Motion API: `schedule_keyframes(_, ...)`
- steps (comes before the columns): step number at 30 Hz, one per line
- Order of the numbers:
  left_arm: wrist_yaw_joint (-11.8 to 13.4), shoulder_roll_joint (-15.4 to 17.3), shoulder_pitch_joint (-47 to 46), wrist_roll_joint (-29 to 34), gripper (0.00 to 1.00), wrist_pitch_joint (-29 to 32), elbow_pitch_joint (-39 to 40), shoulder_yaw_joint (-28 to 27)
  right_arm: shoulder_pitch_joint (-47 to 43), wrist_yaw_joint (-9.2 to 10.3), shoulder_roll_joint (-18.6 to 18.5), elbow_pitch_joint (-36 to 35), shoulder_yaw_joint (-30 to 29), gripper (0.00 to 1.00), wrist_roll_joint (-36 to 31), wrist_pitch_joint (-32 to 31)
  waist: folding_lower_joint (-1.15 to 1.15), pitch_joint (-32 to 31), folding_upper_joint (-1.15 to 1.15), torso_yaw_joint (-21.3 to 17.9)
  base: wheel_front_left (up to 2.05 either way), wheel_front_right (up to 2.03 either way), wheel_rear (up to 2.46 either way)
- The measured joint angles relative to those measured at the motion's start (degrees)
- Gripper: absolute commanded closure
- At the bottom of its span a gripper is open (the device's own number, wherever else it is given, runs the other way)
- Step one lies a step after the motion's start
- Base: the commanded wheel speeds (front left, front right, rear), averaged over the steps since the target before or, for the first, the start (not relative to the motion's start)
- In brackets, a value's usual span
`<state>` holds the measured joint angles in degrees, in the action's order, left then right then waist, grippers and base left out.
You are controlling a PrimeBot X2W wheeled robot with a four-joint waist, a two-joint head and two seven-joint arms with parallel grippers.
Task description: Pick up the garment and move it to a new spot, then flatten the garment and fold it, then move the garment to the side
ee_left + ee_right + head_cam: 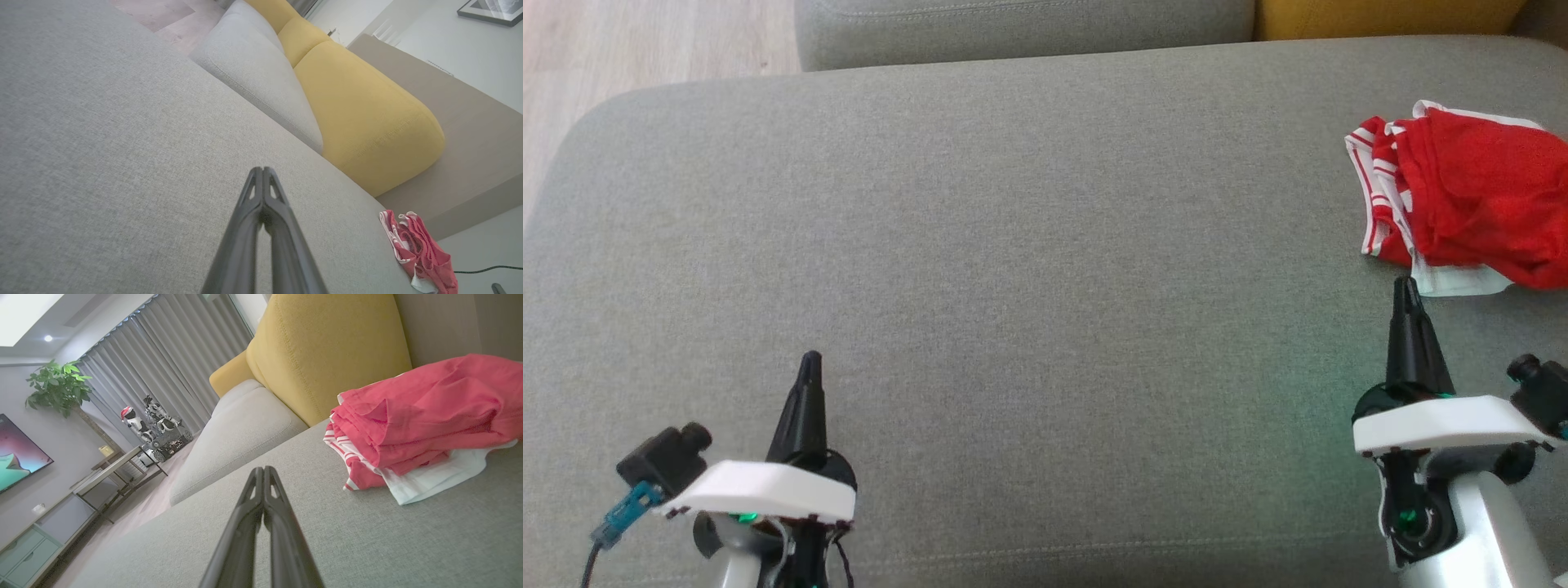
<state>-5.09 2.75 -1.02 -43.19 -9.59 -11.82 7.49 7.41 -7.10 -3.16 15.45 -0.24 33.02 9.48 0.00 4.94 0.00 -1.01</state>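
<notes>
The garment [1470, 200] is red with white stripes and a white edge. It lies folded in a small stack at the far right of the grey sofa seat [1029, 245]. My right gripper [1405, 286] is shut and empty, its tip just short of the stack's near white edge. In the right wrist view the garment [425, 420] rests to the right of my shut fingers [263, 471]. My left gripper [810, 359] is shut and empty over bare cushion at the lower left. The left wrist view has the garment [416, 249] far off at the lower right, beyond the shut gripper [262, 169].
A yellow back cushion [367, 118] and a grey cushion [261, 69] line the rear of the seat. Wooden floor [645, 49] lies beyond the seat's left end. A side table [118, 469], a plant [57, 386] and curtains stand across the room.
</notes>
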Motion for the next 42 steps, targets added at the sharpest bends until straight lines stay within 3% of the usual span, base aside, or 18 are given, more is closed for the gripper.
schedule_keyframes(42,-0.99,0.33,-0.74,-23.85,1.00,6.55,-1.76,-4.48,-1.09,0.01,-0.10,0.08,-2.40,1.00,28.52,-6.56,0.00,-2.26,0.00,0.48,0.00,0.00,0.00)
